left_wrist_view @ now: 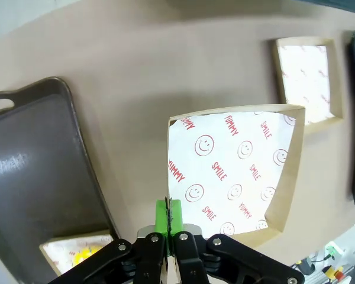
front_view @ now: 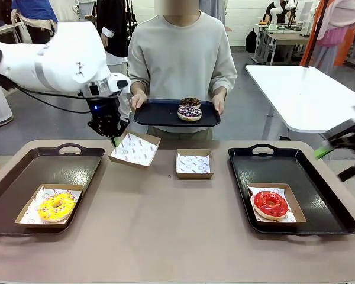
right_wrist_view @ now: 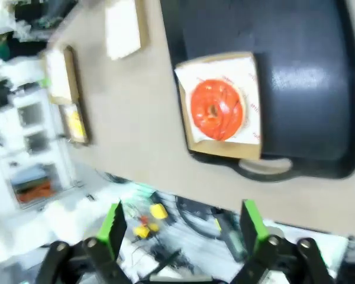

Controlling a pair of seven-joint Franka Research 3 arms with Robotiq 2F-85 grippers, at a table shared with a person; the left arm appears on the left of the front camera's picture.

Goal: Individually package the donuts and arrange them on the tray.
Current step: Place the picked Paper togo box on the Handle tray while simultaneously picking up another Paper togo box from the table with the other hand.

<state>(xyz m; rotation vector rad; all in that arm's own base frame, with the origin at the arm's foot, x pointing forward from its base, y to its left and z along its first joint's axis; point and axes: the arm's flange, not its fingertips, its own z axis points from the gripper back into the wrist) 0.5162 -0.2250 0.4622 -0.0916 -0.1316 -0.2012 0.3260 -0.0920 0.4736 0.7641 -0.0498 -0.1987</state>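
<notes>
My left gripper is shut on the edge of an empty paper-lined cardboard box, holding it tilted over the table beside the left tray. On that tray the yellow donut lies in a box. The red donut lies boxed on the right tray. A person holds a third tray with the purple donut and the chocolate donut. My right gripper hangs open beyond the right tray, holding nothing.
A second empty lined box sits at the table's middle back. The person stands at the far edge with both hands on the small tray. A white table stands behind on the right.
</notes>
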